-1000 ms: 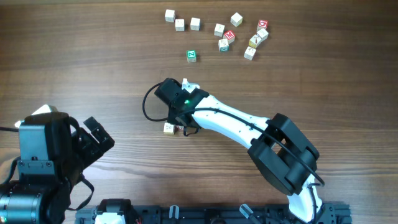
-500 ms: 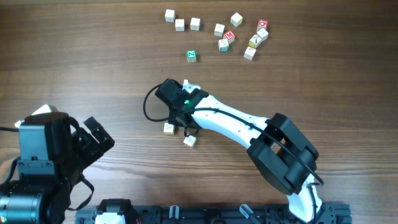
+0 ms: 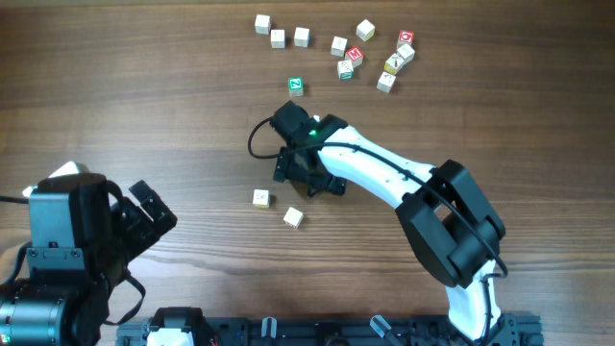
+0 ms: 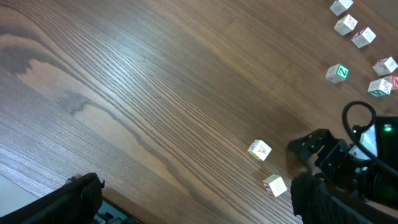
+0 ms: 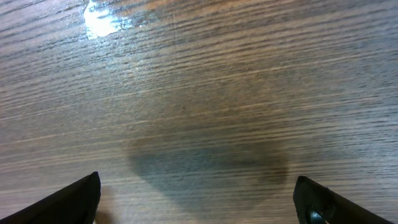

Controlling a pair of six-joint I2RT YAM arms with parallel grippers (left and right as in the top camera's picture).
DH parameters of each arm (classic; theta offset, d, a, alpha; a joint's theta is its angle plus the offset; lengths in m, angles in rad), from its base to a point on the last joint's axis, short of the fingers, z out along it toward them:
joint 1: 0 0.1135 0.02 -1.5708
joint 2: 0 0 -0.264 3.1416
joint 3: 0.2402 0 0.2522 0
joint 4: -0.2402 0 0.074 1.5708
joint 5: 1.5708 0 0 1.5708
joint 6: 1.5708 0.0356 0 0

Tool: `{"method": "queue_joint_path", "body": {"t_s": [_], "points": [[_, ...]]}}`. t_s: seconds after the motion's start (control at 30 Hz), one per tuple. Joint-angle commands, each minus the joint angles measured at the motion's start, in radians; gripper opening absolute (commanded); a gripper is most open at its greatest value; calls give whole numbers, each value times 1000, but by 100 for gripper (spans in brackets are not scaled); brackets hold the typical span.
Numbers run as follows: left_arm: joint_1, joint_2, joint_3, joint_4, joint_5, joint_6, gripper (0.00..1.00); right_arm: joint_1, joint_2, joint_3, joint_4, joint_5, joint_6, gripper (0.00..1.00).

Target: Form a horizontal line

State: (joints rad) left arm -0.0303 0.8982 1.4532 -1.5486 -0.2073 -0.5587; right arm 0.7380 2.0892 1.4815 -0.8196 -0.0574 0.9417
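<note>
Dropped by the right gripper (image 3: 306,175) a moment ago, a second cream cube (image 3: 293,218) lies at lower centre, near but below and right of the first cream cube (image 3: 260,198), so the line is only two askew blocks so far. That gripper has pulled up toward mid-frame, fingers spread and empty, and the left gripper (image 3: 146,217) at lower left is spread too. Farther up, past the green cube (image 3: 296,86), the red cube (image 3: 355,55) sits among loose cubes (image 3: 365,30) at top right. These wooden blocks look light, stiff and apt to skid or tumble, so pinching two opposite flat faces squarely seems best.
</note>
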Motion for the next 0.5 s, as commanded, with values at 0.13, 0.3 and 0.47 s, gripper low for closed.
{"method": "queue_joint_path", "body": {"t_s": [0.13, 0.3, 0.47], "points": [[6, -2, 3, 1, 9, 1, 100, -2, -1, 3, -23, -169, -28, 99], [6, -2, 3, 1, 9, 1, 100, -2, 0, 2, -124, -168, 175, 98], [6, -2, 3, 1, 9, 1, 100, 0, 0, 2, -135, -169, 238, 83]]}}
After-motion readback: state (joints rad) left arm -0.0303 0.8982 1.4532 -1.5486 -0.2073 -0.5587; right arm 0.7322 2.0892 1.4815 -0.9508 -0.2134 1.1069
